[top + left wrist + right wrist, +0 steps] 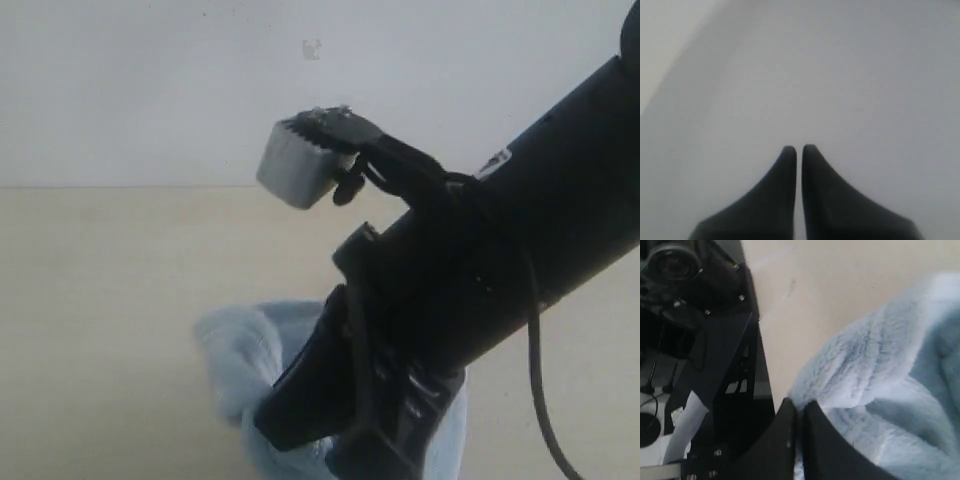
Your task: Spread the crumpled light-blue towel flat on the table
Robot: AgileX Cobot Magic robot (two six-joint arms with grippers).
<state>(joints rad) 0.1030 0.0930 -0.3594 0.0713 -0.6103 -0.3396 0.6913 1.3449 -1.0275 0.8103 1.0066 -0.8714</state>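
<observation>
Towel [240,350], light-blue, crumpled on the near desk [100,300], centre. We note right fingers [785,440] clamped on its edge, seemingly to pull it flat; left fingers [780,190] pressed together, empty, on the move.

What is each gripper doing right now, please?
Left gripper: closed, holding nothing.
Right gripper: closed, apparently pinching the edge of the towel.

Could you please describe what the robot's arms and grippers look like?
The right arm is a thick matte-black tube with a small white label, a thin black cable and a grey ribbed box on its wrist. The left gripper and right gripper have smooth black fingers tapering to narrow tips.
</observation>
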